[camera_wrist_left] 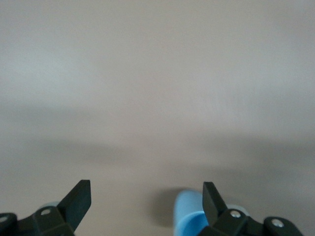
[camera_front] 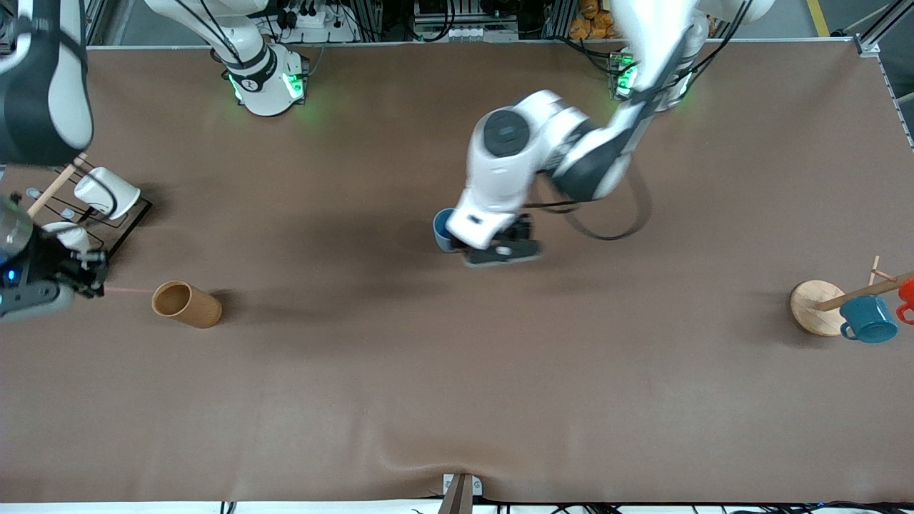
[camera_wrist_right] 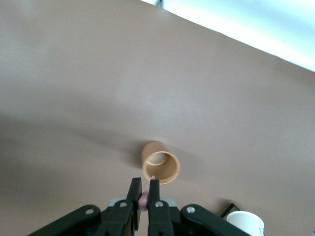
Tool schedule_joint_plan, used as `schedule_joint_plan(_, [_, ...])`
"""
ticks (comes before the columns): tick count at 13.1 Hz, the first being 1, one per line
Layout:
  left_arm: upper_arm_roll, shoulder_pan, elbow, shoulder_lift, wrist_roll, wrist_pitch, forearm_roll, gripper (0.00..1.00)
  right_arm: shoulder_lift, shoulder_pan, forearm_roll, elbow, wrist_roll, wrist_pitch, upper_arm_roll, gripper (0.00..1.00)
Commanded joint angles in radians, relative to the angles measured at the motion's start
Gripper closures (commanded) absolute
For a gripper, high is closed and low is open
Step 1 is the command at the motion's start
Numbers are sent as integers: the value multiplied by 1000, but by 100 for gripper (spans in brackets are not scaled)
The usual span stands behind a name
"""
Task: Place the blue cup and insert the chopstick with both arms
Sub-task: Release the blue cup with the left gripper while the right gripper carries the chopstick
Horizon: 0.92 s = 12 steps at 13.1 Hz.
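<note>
The blue cup (camera_front: 443,230) stands on the table near its middle, partly hidden under the left arm's hand. My left gripper (camera_front: 501,249) is just over it and open. In the left wrist view the blue cup (camera_wrist_left: 189,213) shows between the spread jaws, close against one finger (camera_wrist_left: 210,197), while the left gripper (camera_wrist_left: 146,192) grips nothing. At the right arm's end of the table my right gripper (camera_front: 91,277) is shut on the chopstick (camera_front: 130,290), a thin pink stick pointing toward the brown cup. In the right wrist view the right gripper (camera_wrist_right: 146,186) pinches the chopstick (camera_wrist_right: 143,202).
A brown cylindrical cup (camera_front: 187,305) stands upright by the right gripper; it also shows in the right wrist view (camera_wrist_right: 161,168). A black rack (camera_front: 126,224) holds a white cup (camera_front: 107,193). At the left arm's end a wooden mug stand (camera_front: 815,308) carries a teal mug (camera_front: 870,319) and a red one (camera_front: 907,300).
</note>
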Motion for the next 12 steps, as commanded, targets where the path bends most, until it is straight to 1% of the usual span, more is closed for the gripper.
schedule_joint_plan(1, [-9,112,-41,-172,83,-105,11,0,-64,56,106,-31,4,-14,3,100])
schedule_joint_plan(3, [-18,230,-43,-248,173,-168,7,0,-71,105,142,-26,-18,-10,7,100])
schedule_joint_plan(4, [-15,259,-43,-274,209,-198,7,0,-106,142,170,-29,-25,-8,24,100])
schedule_joint_plan(5, [-14,292,-40,-288,247,-227,7,0,-117,177,176,-29,-16,-8,39,100])
schedule_joint_plan(6, [-15,330,-40,-314,282,-243,5,0,-121,218,174,-29,-13,-2,58,100])
schedule_joint_plan(7, [-14,345,-38,-328,298,-270,4,0,-121,257,176,-29,-12,5,67,100])
schedule_joint_plan(9, [-14,396,-29,-361,344,-349,-4,0,-118,356,162,-33,20,42,66,100])
schedule_joint_plan(11, [-12,494,-29,-378,466,-377,-65,0,-105,436,153,-39,83,85,64,100])
schedule_joint_plan(12, [-8,543,-30,-385,559,-380,-118,0,-98,470,126,-49,123,110,66,100])
